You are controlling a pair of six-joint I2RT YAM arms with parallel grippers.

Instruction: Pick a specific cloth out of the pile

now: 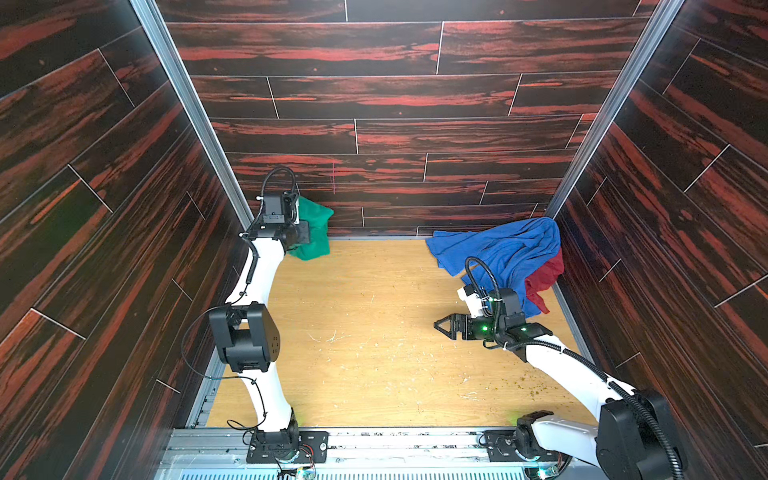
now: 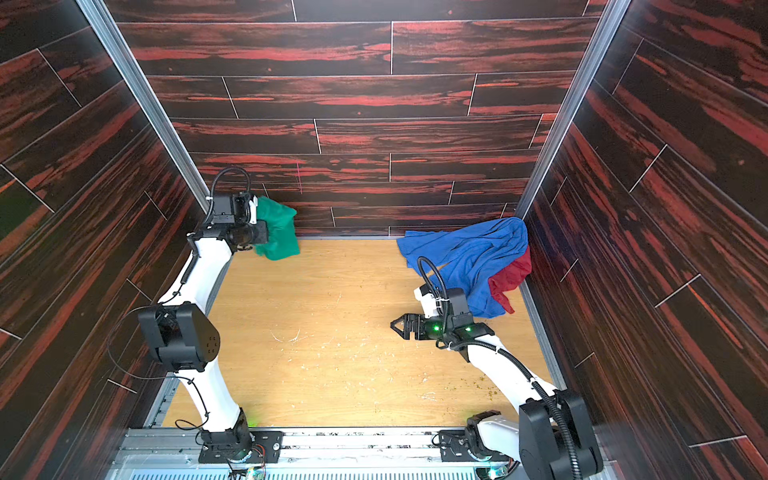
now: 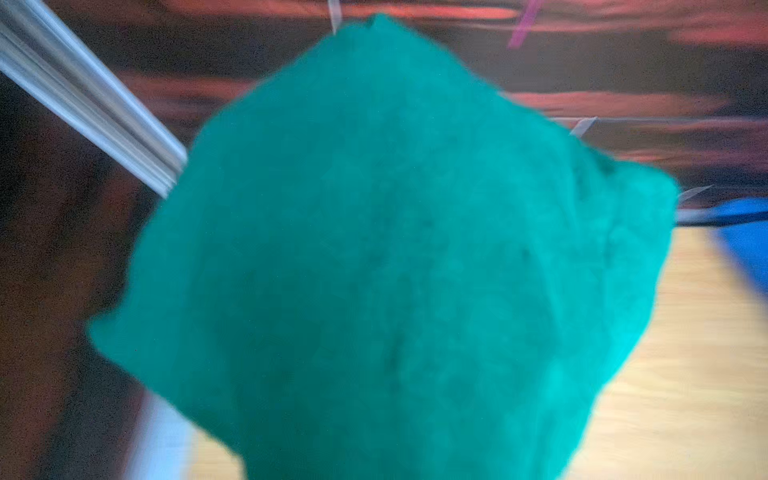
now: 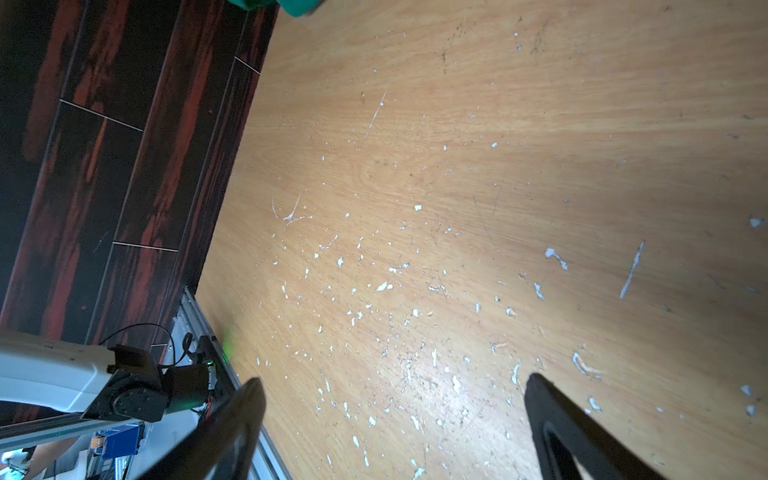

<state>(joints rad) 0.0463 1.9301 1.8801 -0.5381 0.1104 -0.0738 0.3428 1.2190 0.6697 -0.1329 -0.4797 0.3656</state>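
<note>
The emerald-green cloth (image 1: 316, 228) hangs bunched off the table at the far left corner, against the back wall. My left gripper (image 1: 306, 236) is shut on it, with the fingers buried in the fabric. In the left wrist view the cloth (image 3: 395, 257) fills the frame and hides the jaws. The pile (image 1: 507, 253), a large blue cloth over a dark red cloth (image 1: 544, 278), lies in the far right corner. My right gripper (image 1: 442, 326) hovers open and empty in front of the pile, pointing left. Its two fingers stand wide apart over bare wood in the right wrist view (image 4: 395, 378).
The wooden table (image 1: 374, 332) is scratched and flecked with white chips. Dark red-black plank walls close in the left, back and right sides. A metal rail (image 1: 374, 440) with both arm bases runs along the front edge.
</note>
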